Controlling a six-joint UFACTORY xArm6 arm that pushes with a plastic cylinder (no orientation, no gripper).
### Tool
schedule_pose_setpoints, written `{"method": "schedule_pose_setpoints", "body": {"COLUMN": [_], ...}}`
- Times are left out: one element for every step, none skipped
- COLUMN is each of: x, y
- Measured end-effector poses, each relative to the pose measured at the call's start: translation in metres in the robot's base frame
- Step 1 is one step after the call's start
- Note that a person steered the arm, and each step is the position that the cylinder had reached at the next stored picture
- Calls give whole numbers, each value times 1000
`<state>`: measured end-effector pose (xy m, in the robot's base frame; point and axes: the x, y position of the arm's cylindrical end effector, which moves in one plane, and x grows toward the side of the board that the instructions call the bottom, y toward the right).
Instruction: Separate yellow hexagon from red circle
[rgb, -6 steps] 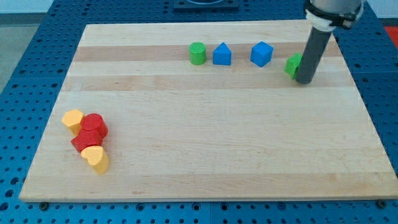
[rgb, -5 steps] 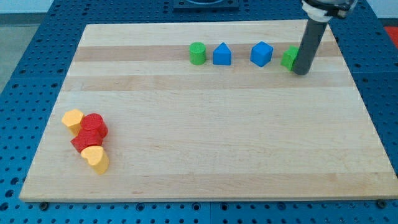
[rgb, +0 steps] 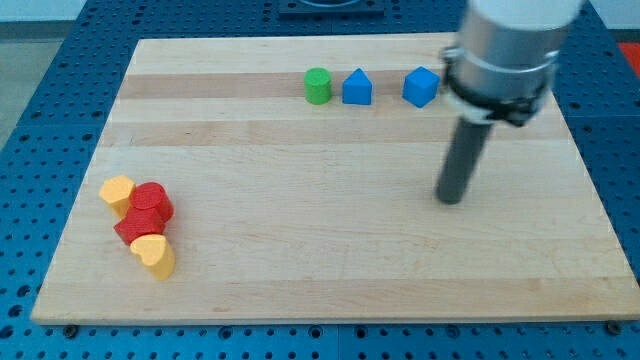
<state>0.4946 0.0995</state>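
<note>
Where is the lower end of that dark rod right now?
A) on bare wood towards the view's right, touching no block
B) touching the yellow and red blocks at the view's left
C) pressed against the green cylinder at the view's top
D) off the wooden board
A: my tip rests on bare wood of the wooden board, far from the yellow hexagon block and the red circle block, and below the blue cube block.

My tip (rgb: 452, 199) now sits lower and further toward the view's left than before, out on bare counter (rgb: 330, 240); the green block it stood beside is now hidden behind the arm.
</note>
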Motion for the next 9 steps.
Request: {"method": "schedule_pose_setpoints", "body": {"x": [2, -13, -23, -39, -81, -84, -84, -84, -84], "y": [-77, -143, -166, -175, -231, -238, -270, -351, -370]}}
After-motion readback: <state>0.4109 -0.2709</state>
